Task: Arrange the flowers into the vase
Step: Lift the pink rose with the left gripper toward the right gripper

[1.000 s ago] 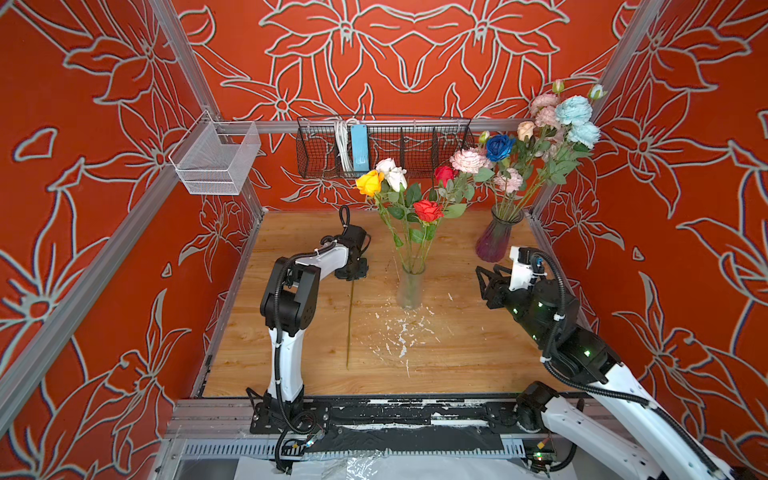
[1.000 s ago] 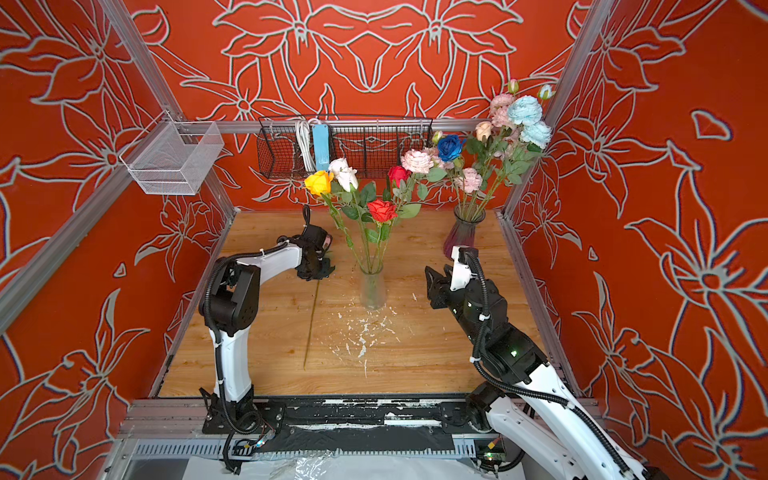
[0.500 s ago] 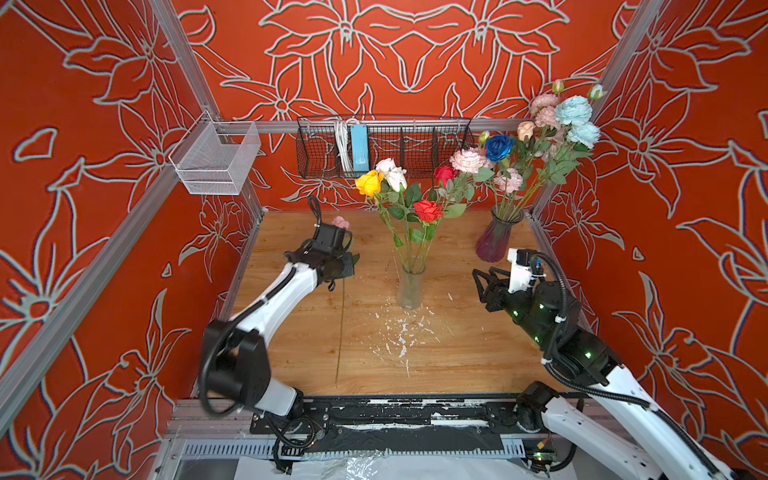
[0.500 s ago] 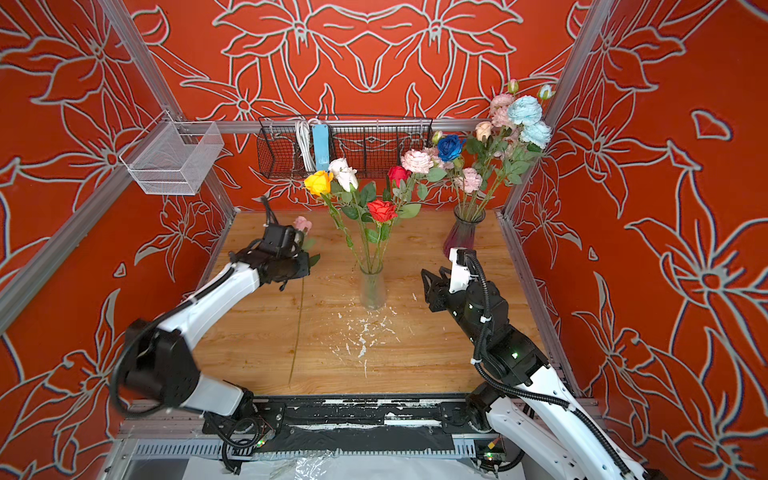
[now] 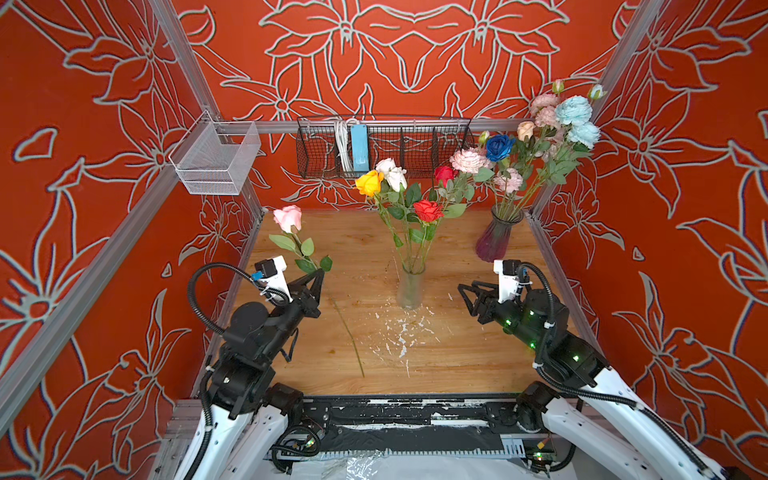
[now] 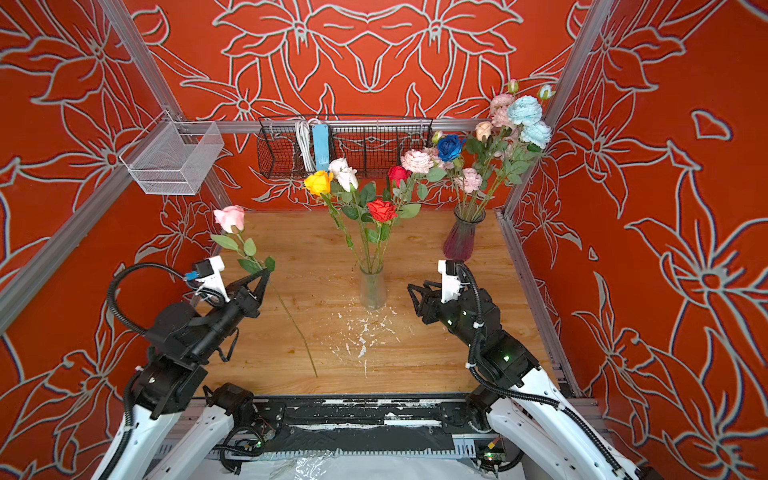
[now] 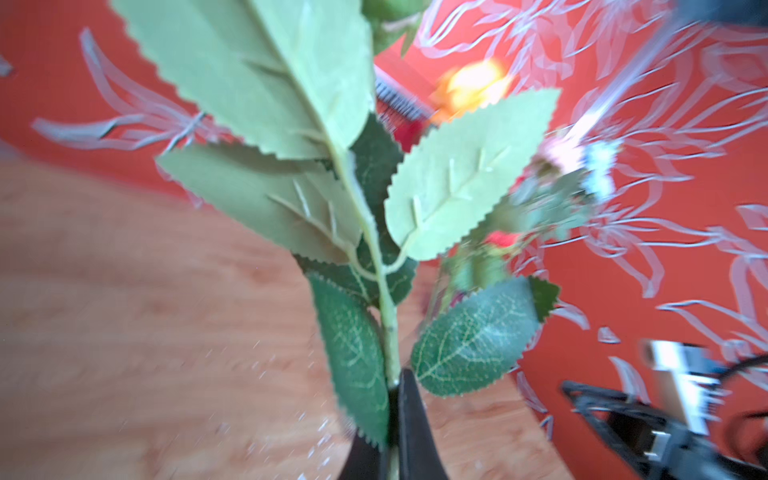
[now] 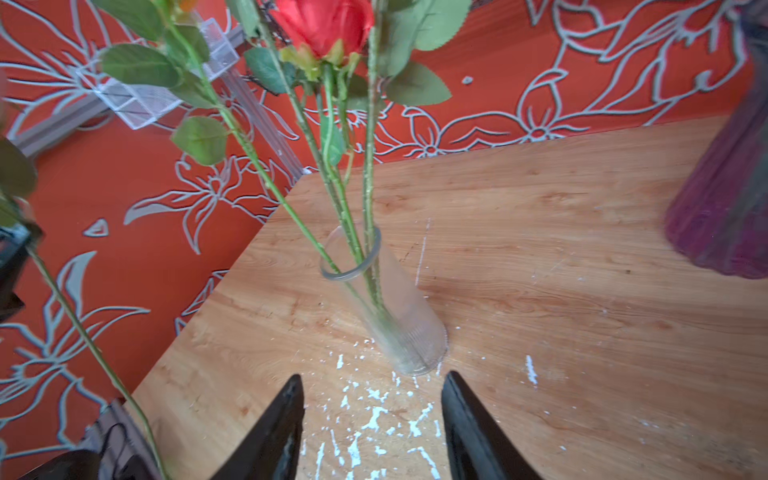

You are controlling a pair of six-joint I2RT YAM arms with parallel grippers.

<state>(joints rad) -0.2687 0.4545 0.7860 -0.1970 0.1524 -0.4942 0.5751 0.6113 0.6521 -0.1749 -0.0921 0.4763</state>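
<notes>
Pale pink artificial rose (image 5: 287,218) | likely light, whippy | left jaws pinch stem below leaves | left of clear glass vase (image 5: 410,286) | right jaws open

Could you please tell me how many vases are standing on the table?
2: a clear glass vase in the middle of the table, and a purple vase near its back right corner. None seems hidden.
</notes>
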